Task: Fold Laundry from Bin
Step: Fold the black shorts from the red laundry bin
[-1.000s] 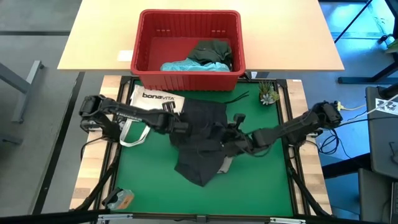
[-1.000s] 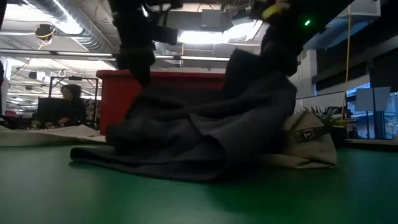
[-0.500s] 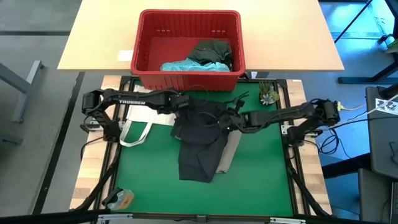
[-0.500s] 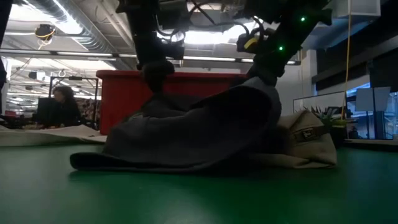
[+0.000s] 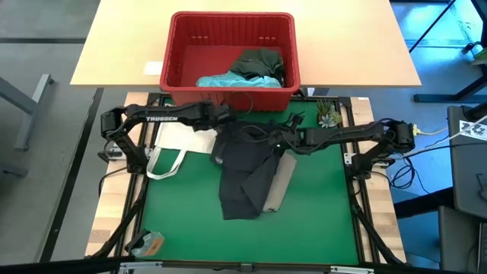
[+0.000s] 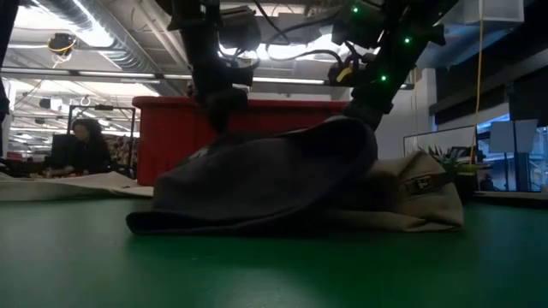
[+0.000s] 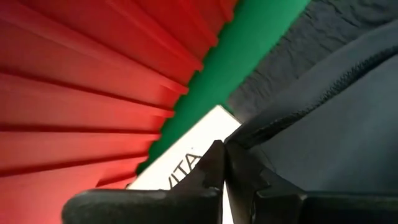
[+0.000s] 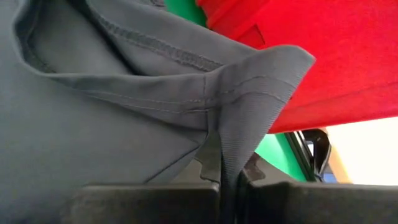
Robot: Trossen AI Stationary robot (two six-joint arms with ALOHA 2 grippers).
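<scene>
Dark grey cloth is what I have in both grippers: the grey garment [image 5: 245, 171] lies on the green mat [image 5: 319, 205], its upper edge lifted just in front of the red bin [image 5: 232, 95]. My left gripper [image 5: 221, 126] has its fingers [image 7: 214, 171] pressed together on a fold of that garment at its one upper corner, with the white tote bag [image 5: 179, 141] just beside and under them. My right gripper [image 5: 281, 138] is clenched on a stitched hem of the same garment at the other upper corner, the bin wall close behind its fingers [image 8: 214, 186]. A tan garment [image 5: 278, 185] lies partly under the grey one, sticking out below my right fingers. Beyond both grippers, inside the bin, I see a turquoise garment [image 5: 228, 79] touching a dark green garment [image 5: 260, 62].
</scene>
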